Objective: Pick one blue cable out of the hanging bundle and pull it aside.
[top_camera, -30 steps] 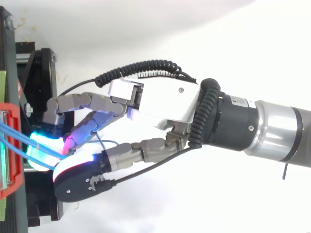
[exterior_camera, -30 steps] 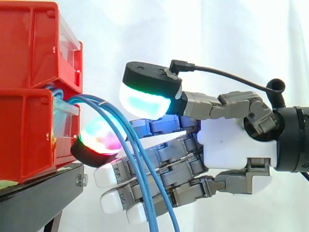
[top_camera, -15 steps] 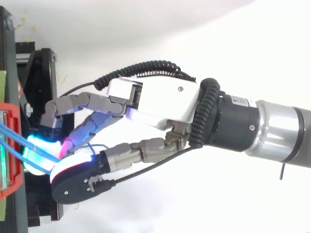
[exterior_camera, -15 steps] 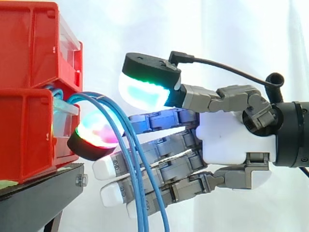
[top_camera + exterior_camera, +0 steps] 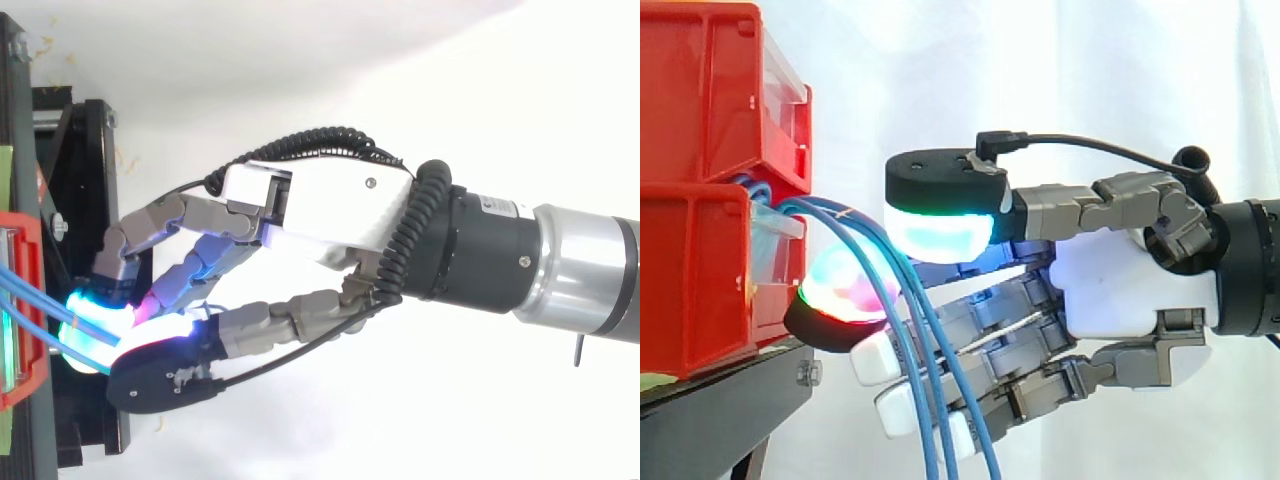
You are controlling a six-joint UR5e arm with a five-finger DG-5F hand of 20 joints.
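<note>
A bundle of thin blue cables (image 5: 840,212) comes out between the stacked red bins (image 5: 700,120) and hangs down in front of the black stand (image 5: 720,410). My hand (image 5: 1130,290) reaches in from the right, palm toward the bins. Its thumb pad (image 5: 940,228) glows cyan-green and presses down on the cables from above. A finger pad (image 5: 845,290) glowing red and green sits under them, so the cables are pinched between the two. I cannot tell how many cables are in the pinch. The other fingers curl loosely behind the hanging strands. From above, the cables (image 5: 30,290) run into the pinch of the hand (image 5: 330,205).
The red bin front (image 5: 22,380) and the black stand (image 5: 85,200) lie just left of the fingertips. A white curtain is behind. Open room lies to the right of and below the hand.
The thumb has come down from above the cables onto them, meeting the glowing finger pad. The lower fingers have dropped and drawn slightly to the right.
</note>
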